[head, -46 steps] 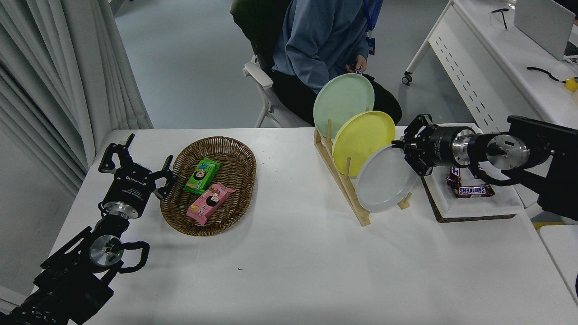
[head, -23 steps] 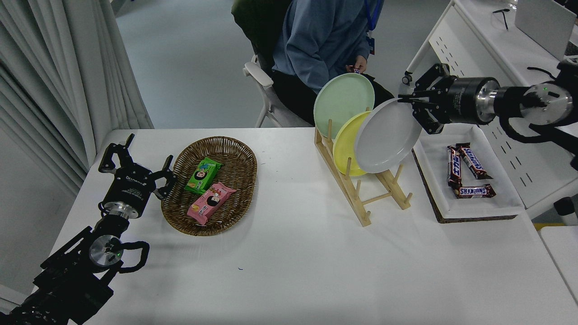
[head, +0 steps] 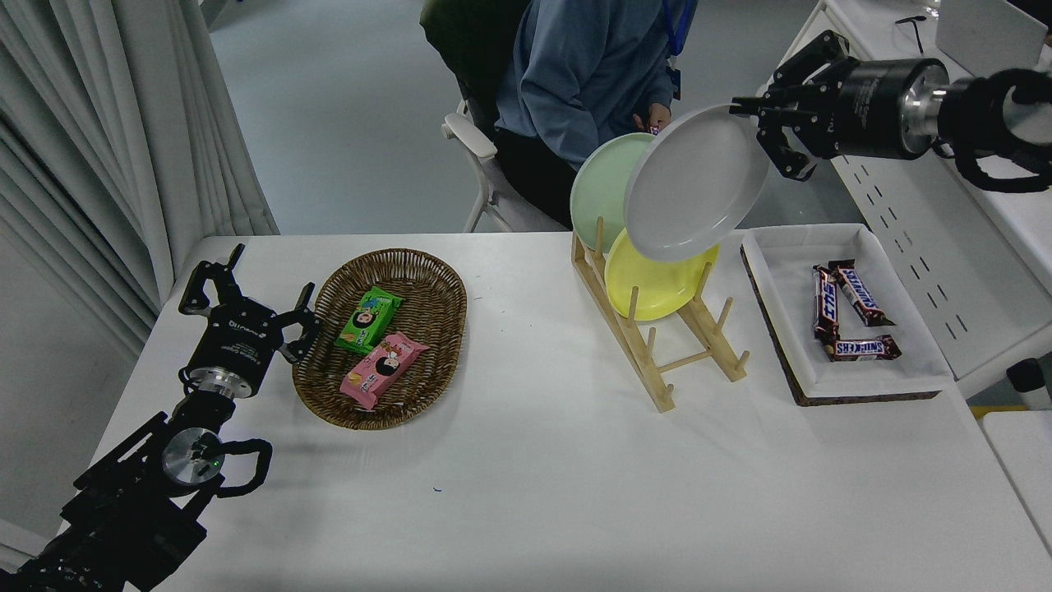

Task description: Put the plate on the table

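The light-grey plate (head: pixel 694 185) hangs tilted in the air, high above the wooden rack (head: pixel 657 337), partly covering the pale green plate (head: pixel 598 193) and the yellow plate (head: pixel 657 284). My right gripper (head: pixel 760 123) is shut on the grey plate's upper right rim and comes in from the upper right. The white table (head: pixel 534 477) lies below. My left gripper (head: pixel 246 284) is open and parked at the lower left beside the wicker basket (head: pixel 316 386).
The basket holds a green and a pink snack packet. A white tray (head: pixel 781 329) with chocolate bars sits right of the rack. A person in a blue top (head: pixel 583 66) sits at the far side. A white desk (head: pixel 904 222) stands at the right.
My right gripper has lifted the grey plate out of the rack's front slot and carried it up and a little left. The left arm has not moved.
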You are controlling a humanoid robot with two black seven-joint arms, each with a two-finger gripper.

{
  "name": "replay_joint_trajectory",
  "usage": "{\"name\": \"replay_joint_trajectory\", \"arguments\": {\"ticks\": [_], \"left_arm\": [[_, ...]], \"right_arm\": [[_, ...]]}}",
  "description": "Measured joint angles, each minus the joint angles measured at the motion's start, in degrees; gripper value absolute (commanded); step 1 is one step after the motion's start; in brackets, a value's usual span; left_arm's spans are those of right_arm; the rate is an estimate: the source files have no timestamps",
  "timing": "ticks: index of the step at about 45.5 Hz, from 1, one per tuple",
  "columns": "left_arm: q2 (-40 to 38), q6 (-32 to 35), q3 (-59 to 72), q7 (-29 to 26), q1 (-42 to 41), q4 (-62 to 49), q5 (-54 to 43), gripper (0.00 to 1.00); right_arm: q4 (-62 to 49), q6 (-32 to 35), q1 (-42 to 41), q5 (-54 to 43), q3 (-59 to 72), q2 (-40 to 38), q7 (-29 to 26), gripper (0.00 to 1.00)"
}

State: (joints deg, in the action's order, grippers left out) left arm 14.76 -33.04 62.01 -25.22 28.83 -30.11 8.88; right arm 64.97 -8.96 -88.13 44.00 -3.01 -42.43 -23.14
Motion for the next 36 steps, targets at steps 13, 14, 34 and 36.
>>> {"name": "replay_joint_trajectory", "arguments": {"ticks": [13, 14, 34, 36], "left_arm": [[0.00, 0.00, -0.01, 0.00, 0.00, -0.03, 0.00, 1.00], [0.00, 0.00, -0.01, 0.00, 0.00, -0.03, 0.00, 1.00], [0.00, 0.00, -0.03, 0.00, 0.00, 0.00, 0.00, 1.00], [0.00, 0.00, -0.03, 0.00, 0.00, 0.01, 0.00, 1.00]], "right_arm": [[0.90, -7.64, 2.86, 6.90, -2.57, 4.34, -0.38, 0.00], [1.02, -8.86, 3.37, 7.44, -3.08, 4.87, -0.40, 0.00], [1.03, -31.28, 9.87, 16.46, -8.41, 13.92, -0.48, 0.00], [0.65, -32.11, 10.67, 17.80, -8.68, 14.63, -0.36, 0.00]]}}
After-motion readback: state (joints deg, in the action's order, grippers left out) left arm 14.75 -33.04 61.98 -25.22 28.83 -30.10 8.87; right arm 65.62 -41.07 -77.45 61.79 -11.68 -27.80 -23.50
